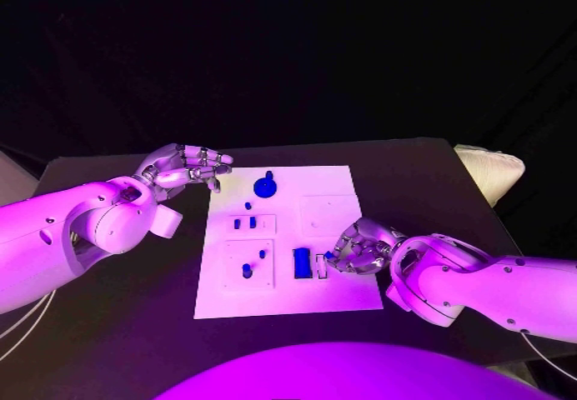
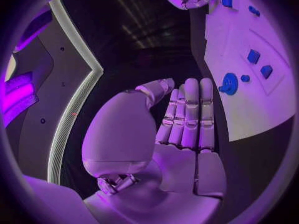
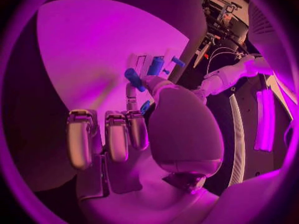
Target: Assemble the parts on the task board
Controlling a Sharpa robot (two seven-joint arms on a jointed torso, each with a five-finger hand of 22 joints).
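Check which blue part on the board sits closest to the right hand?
The tall blue rectangular part near the task board's front edge, just beside the right hand. The round blue part and the small ones lie farther off.

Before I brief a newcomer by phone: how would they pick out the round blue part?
Find the white task board in the middle of the black table. At its far edge, close to the left hand, lies the round blue part. It is a disc, while the other blue pieces nearby are small dots or rectangles.
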